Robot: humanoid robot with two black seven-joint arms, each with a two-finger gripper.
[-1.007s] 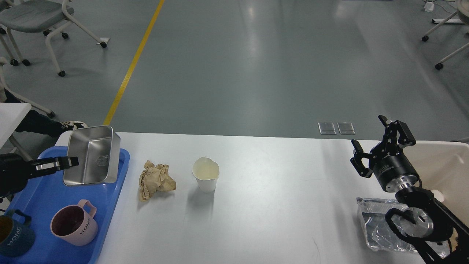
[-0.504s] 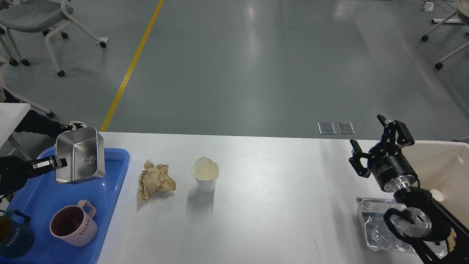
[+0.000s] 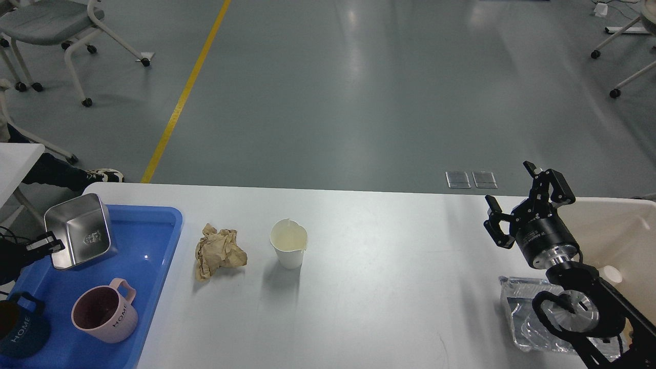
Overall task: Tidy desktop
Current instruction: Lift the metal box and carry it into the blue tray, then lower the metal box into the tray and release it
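The white desktop [image 3: 369,277] spans the view. On it lie a crumpled brown paper ball [image 3: 219,250] and an upright white paper cup [image 3: 288,243]. My left gripper [image 3: 51,244] is shut on the rim of a tilted steel box [image 3: 78,231], held over the far left part of the blue tray [image 3: 154,246]. My right gripper [image 3: 515,197] is open and empty, raised above the desktop's right end beside the beige bin [image 3: 622,230].
A pink mug [image 3: 103,312] and a dark blue mug [image 3: 19,328] stand in the tray. A clear plastic wrapper [image 3: 517,307] lies on the desktop under my right arm. Chairs stand on the floor beyond the desk.
My left gripper has carried the steel box leftward and lower over the tray. My right gripper has shifted slightly left.
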